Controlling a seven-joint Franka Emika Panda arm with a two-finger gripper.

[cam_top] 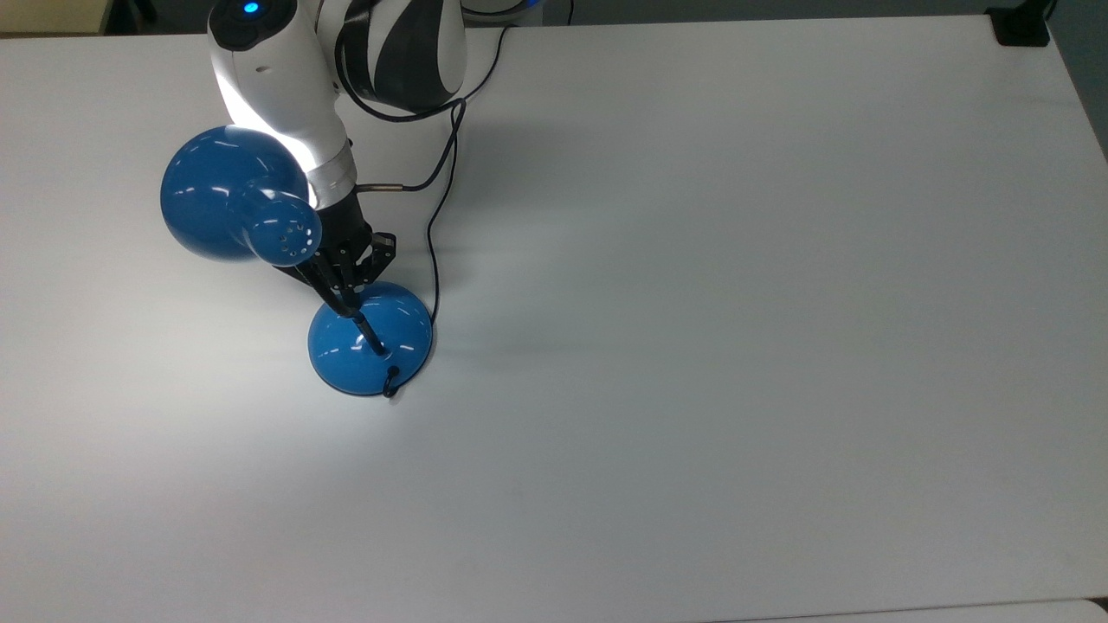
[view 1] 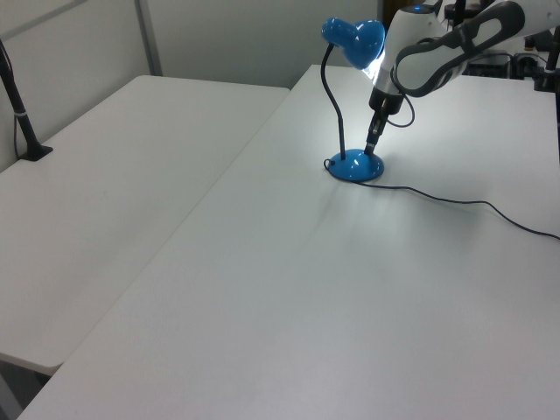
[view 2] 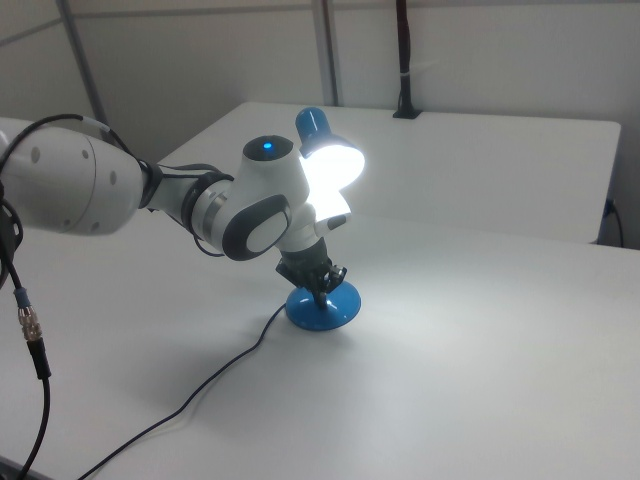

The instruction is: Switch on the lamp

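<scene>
The white bench [cam_top: 736, 303] spans nearly the whole top view, and a second white bench [view 1: 96, 175] sits alongside it at the left view's left. The Panda arm [view 2: 240, 205] reaches in from the upper left of the top view and bends steeply down over the lamp.

The lamp [cam_top: 370, 337] stands in the left part of the top view, its round blue base flat on the bench. Its black neck [view 1: 332, 105] rises and curves to the domed shade [cam_top: 227, 203] in the frame's upper left. In the right view the shade's mouth [view 2: 335, 160] glows bright white and a pool of light falls on the bench around the base, so the lamp looks to be on and the task is, by my judgement, done or all but done. What seems left is to lift the arm clear.

The pincer [cam_top: 346, 298] points down with its tip touching the upper edge of the base, close beside the neck; it is pressed together.

The thin black cord [cam_top: 433, 251] leaves the base and runs toward the top edge of the top view, just beside the arm's own cable [cam_top: 424, 177]. The neck and shade stand close to the wrist, so a careless withdrawal could knock them.
</scene>
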